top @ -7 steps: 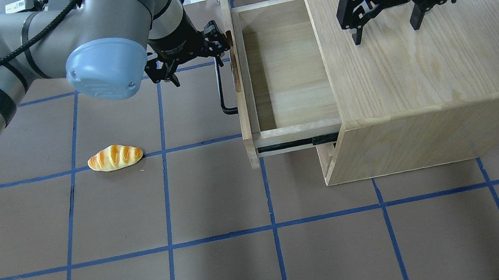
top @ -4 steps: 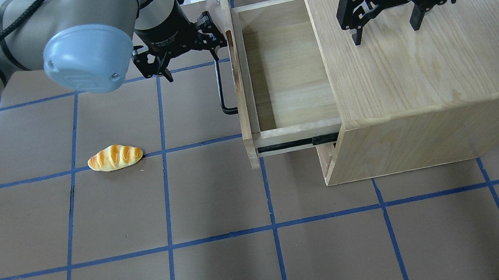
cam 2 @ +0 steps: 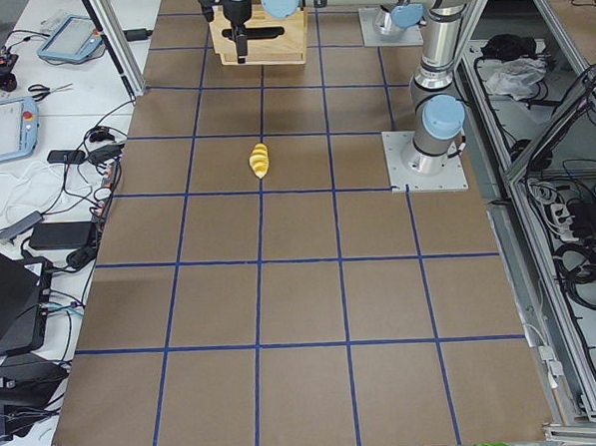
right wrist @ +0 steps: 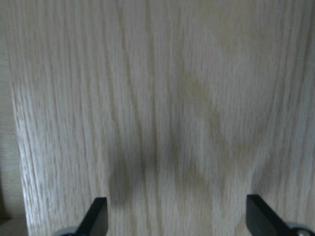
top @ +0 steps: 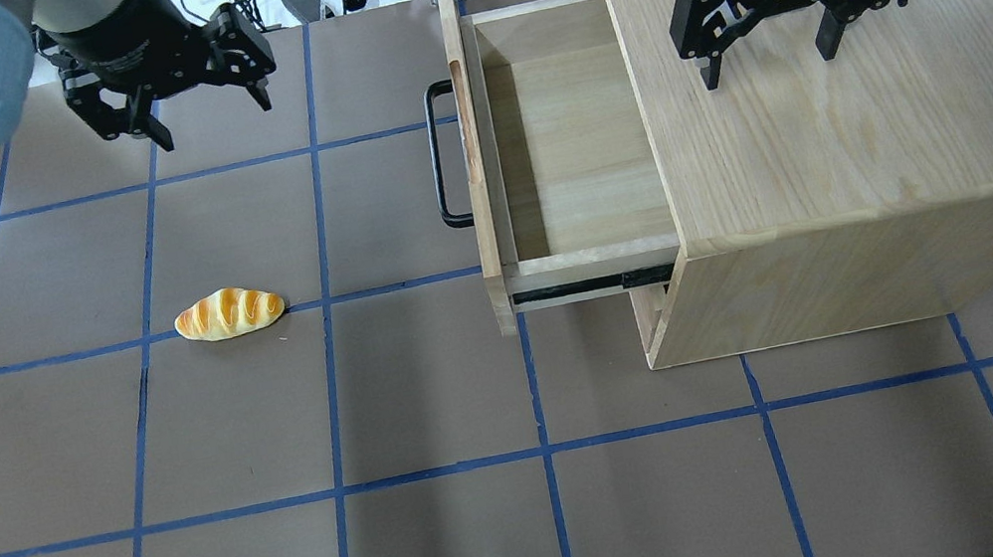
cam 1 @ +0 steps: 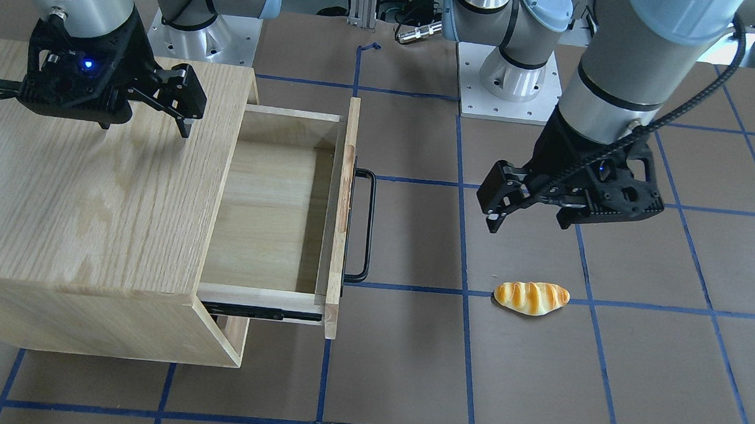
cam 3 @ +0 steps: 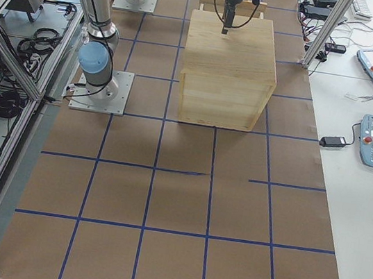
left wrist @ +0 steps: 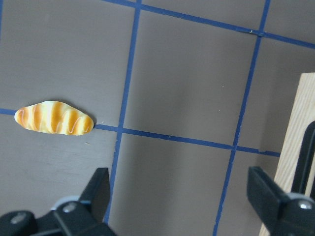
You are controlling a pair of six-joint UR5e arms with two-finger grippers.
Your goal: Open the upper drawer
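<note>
The upper drawer point(top: 575, 144) of the light wooden cabinet point(top: 838, 151) stands pulled out to the left, and its inside is bare. Its black handle point(top: 436, 157) is free. My left gripper point(top: 211, 119) is open and empty, above the table well to the left of the handle, also seen in the front view point(cam 1: 528, 220). Its wrist view shows the drawer front point(left wrist: 298, 147) at the right edge. My right gripper point(top: 768, 62) is open and empty, hovering close over the cabinet top point(right wrist: 162, 98).
A toy bread roll point(top: 229, 313) lies on the brown gridded table left of the drawer, below my left gripper in the front view point(cam 1: 531, 297). The lower drawer is shut under the open one. Robot bases point(cam 1: 502, 80) stand behind.
My left gripper has drawn away from the drawer handle to the left, with its arm swinging back. The drawer stays open. The right gripper has not moved.
</note>
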